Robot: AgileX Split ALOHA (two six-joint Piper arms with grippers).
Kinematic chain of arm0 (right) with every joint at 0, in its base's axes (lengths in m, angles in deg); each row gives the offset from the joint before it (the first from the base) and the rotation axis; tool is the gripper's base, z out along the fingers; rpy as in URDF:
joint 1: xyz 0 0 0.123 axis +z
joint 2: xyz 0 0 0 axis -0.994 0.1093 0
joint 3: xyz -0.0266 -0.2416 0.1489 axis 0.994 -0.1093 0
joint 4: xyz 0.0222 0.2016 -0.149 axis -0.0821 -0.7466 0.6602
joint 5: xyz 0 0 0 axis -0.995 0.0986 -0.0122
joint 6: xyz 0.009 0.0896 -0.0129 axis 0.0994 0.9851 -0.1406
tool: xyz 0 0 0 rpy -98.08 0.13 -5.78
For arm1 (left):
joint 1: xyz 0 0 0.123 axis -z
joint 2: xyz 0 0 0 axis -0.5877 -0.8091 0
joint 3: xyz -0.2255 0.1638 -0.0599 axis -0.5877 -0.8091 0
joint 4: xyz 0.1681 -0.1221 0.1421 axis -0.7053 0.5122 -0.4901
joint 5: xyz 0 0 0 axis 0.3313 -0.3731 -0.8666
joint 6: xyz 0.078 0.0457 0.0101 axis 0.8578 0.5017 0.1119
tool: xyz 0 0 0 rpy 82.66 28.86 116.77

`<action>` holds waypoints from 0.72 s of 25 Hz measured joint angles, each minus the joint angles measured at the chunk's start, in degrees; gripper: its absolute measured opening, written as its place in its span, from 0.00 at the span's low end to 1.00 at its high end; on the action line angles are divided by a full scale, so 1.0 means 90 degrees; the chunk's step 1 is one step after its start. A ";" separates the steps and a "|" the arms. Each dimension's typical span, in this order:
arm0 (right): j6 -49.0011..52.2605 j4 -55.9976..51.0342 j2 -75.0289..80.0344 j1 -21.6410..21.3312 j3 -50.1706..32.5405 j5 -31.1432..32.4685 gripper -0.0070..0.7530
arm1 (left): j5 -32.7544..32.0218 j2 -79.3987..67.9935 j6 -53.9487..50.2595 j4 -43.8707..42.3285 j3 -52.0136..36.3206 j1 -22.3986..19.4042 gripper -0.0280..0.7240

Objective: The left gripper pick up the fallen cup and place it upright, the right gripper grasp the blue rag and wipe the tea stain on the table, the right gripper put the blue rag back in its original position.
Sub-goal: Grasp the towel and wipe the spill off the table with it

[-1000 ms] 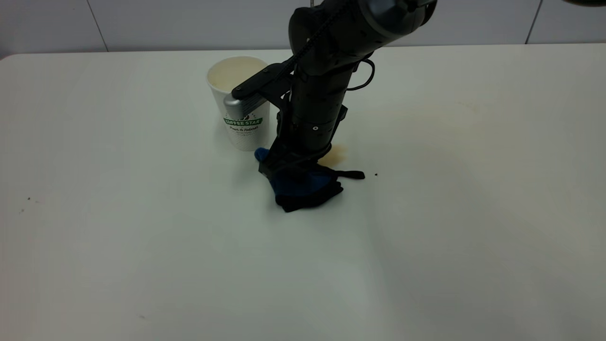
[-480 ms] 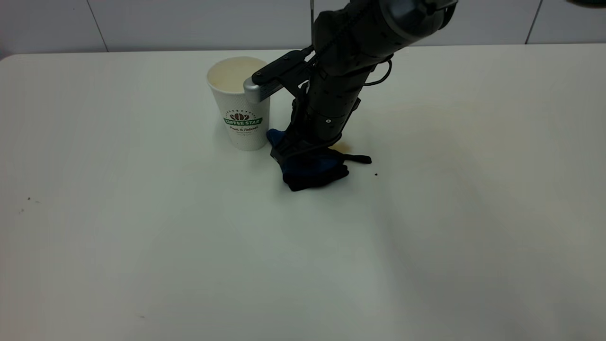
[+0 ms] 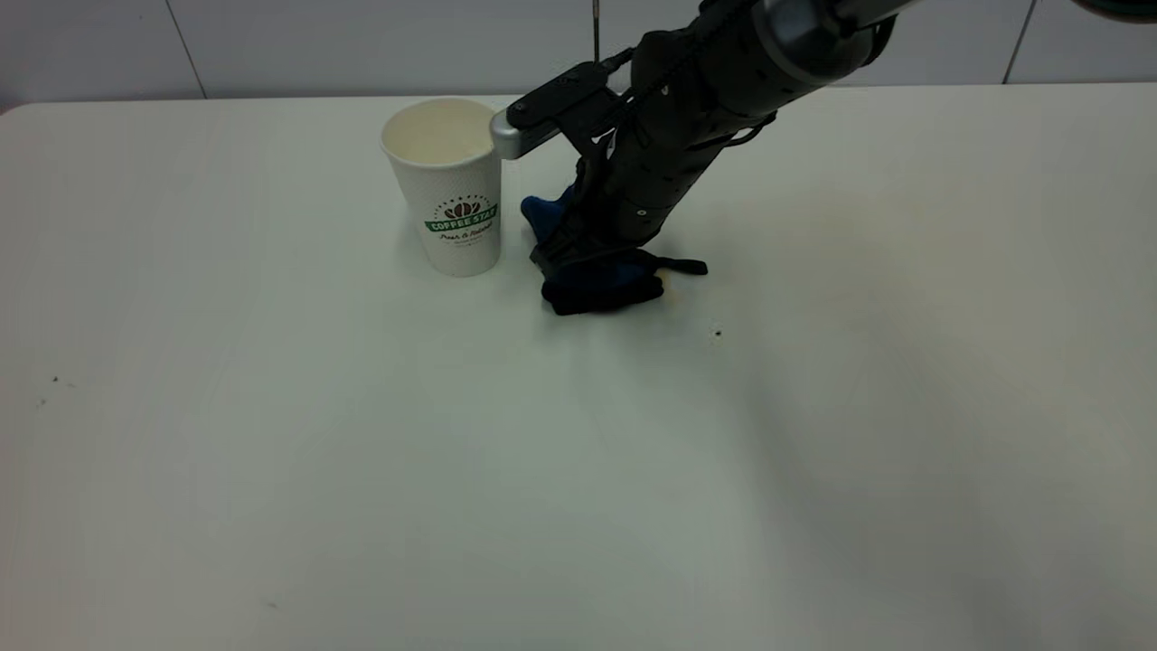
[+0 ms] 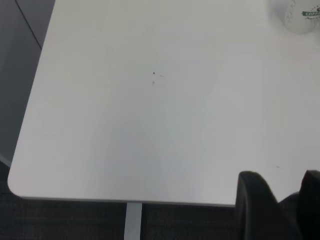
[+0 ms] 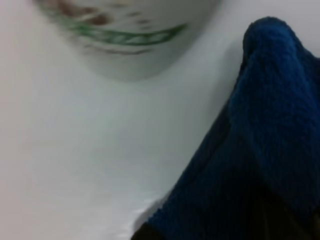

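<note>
The cup (image 3: 443, 185) stands upright on the table (image 3: 271, 434), back of centre; it also shows in the left wrist view (image 4: 300, 15) and the right wrist view (image 5: 130, 40). My right gripper (image 3: 583, 260) is shut on the blue rag (image 3: 601, 280) and presses it on the table just right of the cup. The rag fills the right part of the right wrist view (image 5: 260, 150). The arm's silver-grey bracket (image 3: 506, 140) touches the cup's rim. The tea stain is partly hidden under the rag and arm. My left gripper (image 4: 282, 202) is open and empty over the table's near corner, far from the cup.
A tiny black speck (image 3: 718, 333) lies right of the rag. A few small specks (image 3: 54, 380) sit at the table's left. The table's rounded edge (image 4: 30, 192) shows in the left wrist view, with dark floor beyond.
My right gripper has dragged the rag toward the back and right over the stain spot. The bracket has reached the cup's rim, and the cup has shifted slightly left.
</note>
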 joint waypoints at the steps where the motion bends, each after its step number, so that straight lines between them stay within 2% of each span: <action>1: 0.0038 -0.0019 0.0015 -0.0091 0.0000 -0.0025 0.10 | 0.0000 0.0000 0.0000 0.0000 0.0000 0.0000 0.35; 9: 0.0337 -0.0041 -0.0003 -0.0984 0.0025 0.0428 0.11 | 0.0000 0.0000 0.0000 0.0000 0.0000 0.0000 0.35; 15: 0.0384 -0.0053 -0.0122 -0.1762 0.0066 0.1565 0.11 | 0.0000 0.0000 0.0000 0.0000 0.0000 0.0000 0.35; 18: 0.0318 -0.0047 -0.0179 -0.1931 0.0072 0.2068 0.12 | 0.0000 0.0000 0.0000 0.0000 0.0000 0.0000 0.35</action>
